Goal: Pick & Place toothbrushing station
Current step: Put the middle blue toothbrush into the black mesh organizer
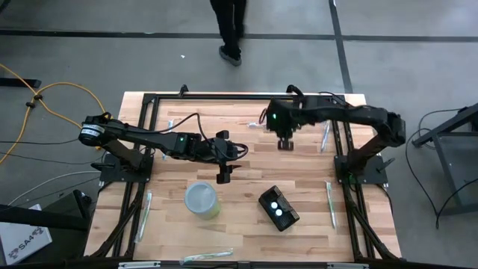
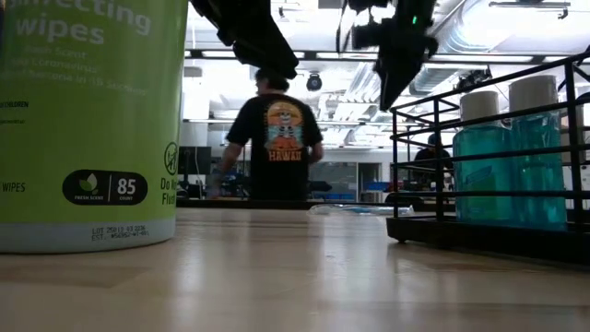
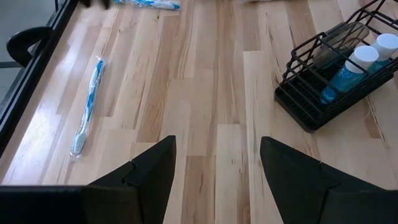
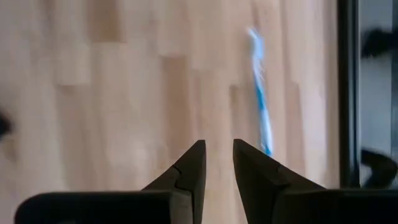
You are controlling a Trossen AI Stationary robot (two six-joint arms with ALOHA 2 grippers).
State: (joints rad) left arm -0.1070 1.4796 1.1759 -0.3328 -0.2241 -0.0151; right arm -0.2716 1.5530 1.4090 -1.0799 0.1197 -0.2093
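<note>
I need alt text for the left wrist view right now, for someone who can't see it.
The left gripper, its two dark fingers spread open and empty, hovers above the pale wooden table. Beyond it stands the black wire toothbrushing station holding blue white-capped bottles, and apart from it lies a blue wrapped toothbrush.

Wipes canister (image 2: 88, 124): stood upright on the wooden table (image 1: 246, 168).
Wrapped toothbrushes (image 3: 87, 106): lay scattered near table edges.
Person (image 2: 274, 138): stood beyond.
</note>
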